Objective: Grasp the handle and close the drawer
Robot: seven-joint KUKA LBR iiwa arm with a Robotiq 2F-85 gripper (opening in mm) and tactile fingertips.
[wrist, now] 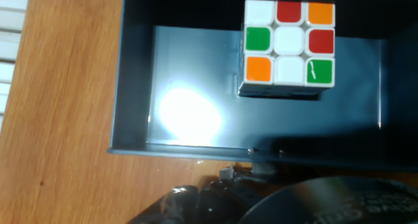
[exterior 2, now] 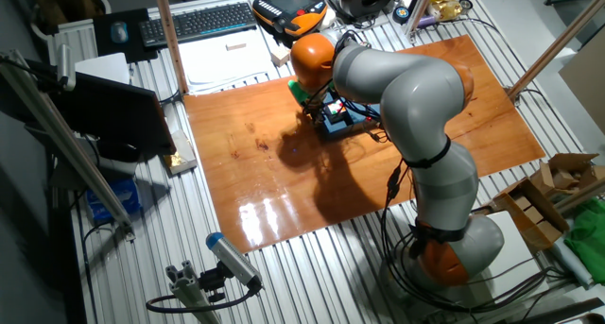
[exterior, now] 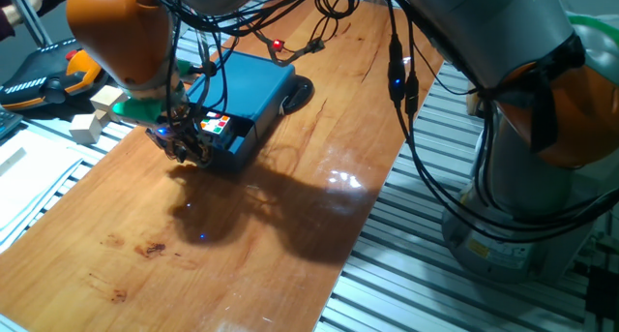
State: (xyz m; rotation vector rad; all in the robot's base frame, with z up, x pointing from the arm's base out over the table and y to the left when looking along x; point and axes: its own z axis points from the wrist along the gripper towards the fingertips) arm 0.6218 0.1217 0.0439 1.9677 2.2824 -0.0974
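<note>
Warm wooden boards cover the bench (exterior: pixel 290 226), and from one fixed view the bright blue box casing (exterior: pixel 247 85) sits near its far edge with the drawer (exterior: pixel 227 143) pulled out toward the middle of the bench; a puzzle cube (exterior: pixel 215 125) lies inside it, and the gripper (exterior: pixel 184 146) hangs at the drawer's front. From the other fixed view the arm arches over the bench, largely hiding the casing and drawer (exterior 2: pixel 337 124). Looking along the fingers, the dark tray holds only the cube (wrist: pixel 289 44), tucked against its back wall about midway along, with glare on the bare floor. The handle (wrist: pixel 260 164) pokes from the front panel, just beside the dark fingers (wrist: pixel 196 204); whether they clench it, I cannot tell.
</note>
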